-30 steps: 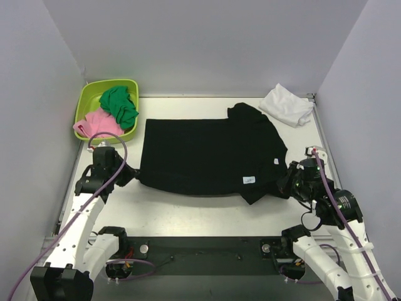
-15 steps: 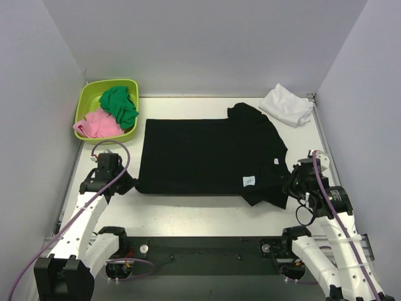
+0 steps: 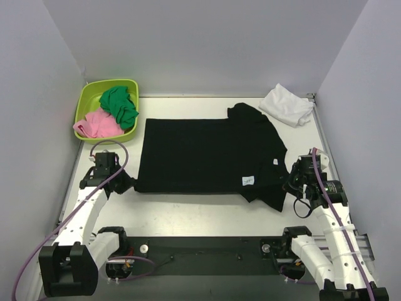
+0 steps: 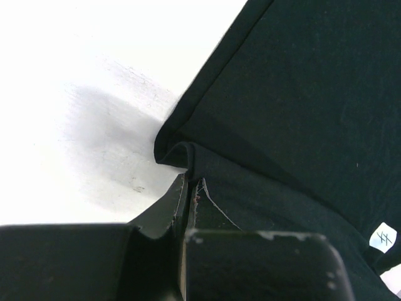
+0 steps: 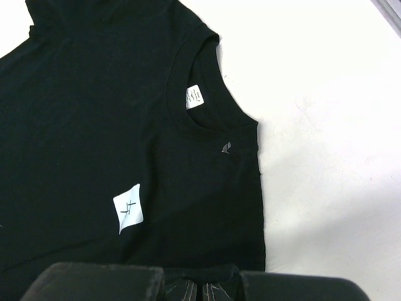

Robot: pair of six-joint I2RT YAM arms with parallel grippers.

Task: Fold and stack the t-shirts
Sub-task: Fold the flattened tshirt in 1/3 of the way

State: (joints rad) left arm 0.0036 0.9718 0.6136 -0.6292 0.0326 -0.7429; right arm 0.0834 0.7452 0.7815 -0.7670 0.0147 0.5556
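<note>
The large black t-shirt point(image 3: 207, 153) lies spread across the middle of the table, neck to the right, with a small white label point(image 3: 249, 180) near its front edge. My left gripper point(image 3: 127, 185) is shut on the shirt's near left corner point(image 4: 182, 157). My right gripper point(image 3: 289, 187) is shut on the shirt's near right edge point(image 5: 213, 276), below the neck opening point(image 5: 207, 94). The white t-shirt point(image 3: 287, 105) lies crumpled at the far right corner of the table.
A lime-green tub point(image 3: 88, 99) stands at the far left, holding a green cloth point(image 3: 119, 105) and a pink cloth point(image 3: 96, 124). Grey walls close in the table on the left, back and right. A dark strip runs along the near edge point(image 3: 207, 251).
Both grippers have drawn back toward the near edge with the black shirt's edge in them, and the shirt's near edge has pulled straighter and flatter.
</note>
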